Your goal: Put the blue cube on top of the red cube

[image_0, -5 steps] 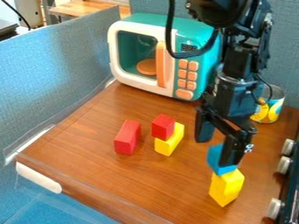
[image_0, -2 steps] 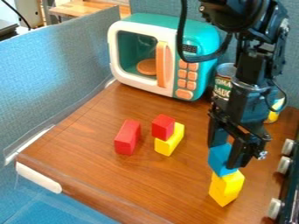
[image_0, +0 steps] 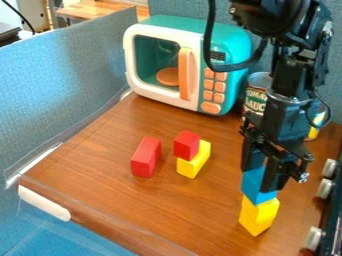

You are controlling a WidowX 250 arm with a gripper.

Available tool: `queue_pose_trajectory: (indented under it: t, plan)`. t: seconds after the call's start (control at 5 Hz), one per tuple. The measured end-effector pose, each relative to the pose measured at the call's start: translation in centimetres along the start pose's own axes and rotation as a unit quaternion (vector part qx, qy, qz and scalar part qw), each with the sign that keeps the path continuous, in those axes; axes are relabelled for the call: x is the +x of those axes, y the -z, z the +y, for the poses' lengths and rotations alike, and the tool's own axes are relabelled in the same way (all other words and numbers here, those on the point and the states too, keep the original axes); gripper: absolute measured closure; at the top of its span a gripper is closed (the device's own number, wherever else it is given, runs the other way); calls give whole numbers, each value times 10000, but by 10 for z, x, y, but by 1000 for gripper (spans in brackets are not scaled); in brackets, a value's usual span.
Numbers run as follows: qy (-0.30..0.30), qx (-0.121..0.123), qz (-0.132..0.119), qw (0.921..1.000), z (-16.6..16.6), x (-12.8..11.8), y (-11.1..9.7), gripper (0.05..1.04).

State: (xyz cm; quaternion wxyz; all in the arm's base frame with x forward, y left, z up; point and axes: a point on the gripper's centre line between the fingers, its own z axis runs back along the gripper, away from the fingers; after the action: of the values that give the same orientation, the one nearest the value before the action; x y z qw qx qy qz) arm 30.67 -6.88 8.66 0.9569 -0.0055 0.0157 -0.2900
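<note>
The blue cube [image_0: 251, 190] sits on an upright yellow block [image_0: 256, 216], near the right edge of the brown surface [image_0: 167, 215], with the gripper [image_0: 259, 181] clamped on it, 1 finger on each of 2 sides. Toward the surface's middle, the red cube [image_0: 186, 145] rests on a 2nd yellow block [image_0: 194, 165], just beside a red block [image_0: 146, 157]. A toy microwave [image_0: 194, 26] stands at the far edge.

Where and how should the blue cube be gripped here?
Probably by two opposite upright faces of the blue cube, coming down from above: it perches on the yellow block, so its flat sides stand above that block, and the gripper hangs down at it.
</note>
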Motion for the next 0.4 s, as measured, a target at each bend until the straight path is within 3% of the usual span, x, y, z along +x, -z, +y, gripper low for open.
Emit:
queue_pose_trajectory:
  t: [0.2,0.4]
  plan:
    - [-149,-36,58,9999,6,-8,-1,555]
    - [-953,175,-507,9940,38,-31,-44,555]
